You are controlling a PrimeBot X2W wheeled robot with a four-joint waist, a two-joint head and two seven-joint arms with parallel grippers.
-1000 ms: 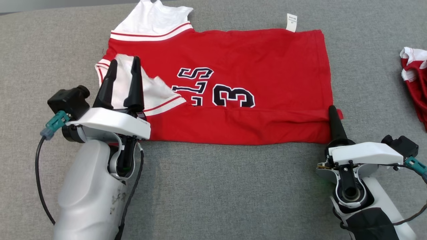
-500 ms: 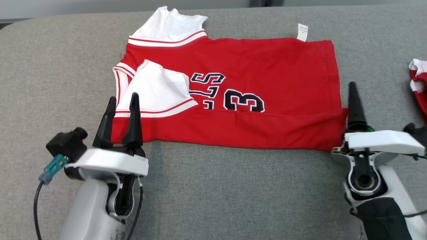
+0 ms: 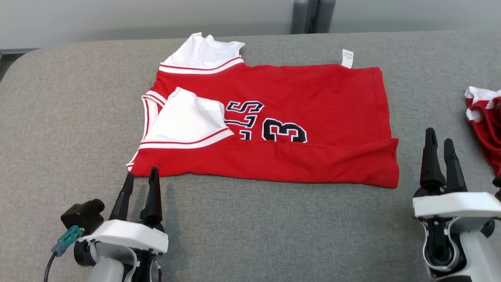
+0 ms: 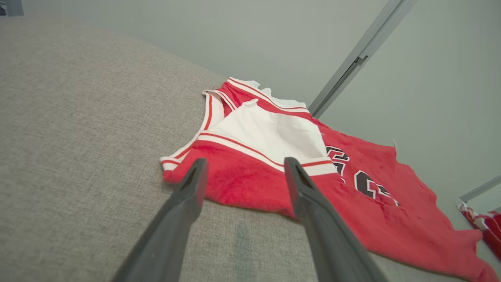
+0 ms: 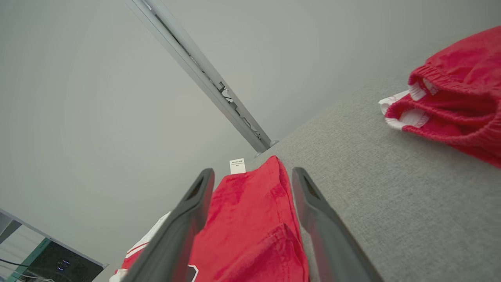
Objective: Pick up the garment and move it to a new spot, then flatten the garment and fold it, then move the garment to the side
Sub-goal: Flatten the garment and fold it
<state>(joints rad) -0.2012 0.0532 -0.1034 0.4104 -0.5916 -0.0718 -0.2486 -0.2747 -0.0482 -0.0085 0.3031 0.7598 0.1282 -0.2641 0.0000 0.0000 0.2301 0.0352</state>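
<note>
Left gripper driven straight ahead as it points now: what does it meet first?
Probably the jersey: its near red edge, by the white sleeve. Height over it is unclear.

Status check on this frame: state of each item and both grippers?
red jersey: lying on the grey table, near long edge folded over, near sleeve folded onto the front, far sleeve sticking out.
left gripper: open, holding nothing, at the jersey's near corner.
right gripper: open, holding nothing, right of the jersey.
second red garment: crumpled, at the right edge of the head view.
</note>
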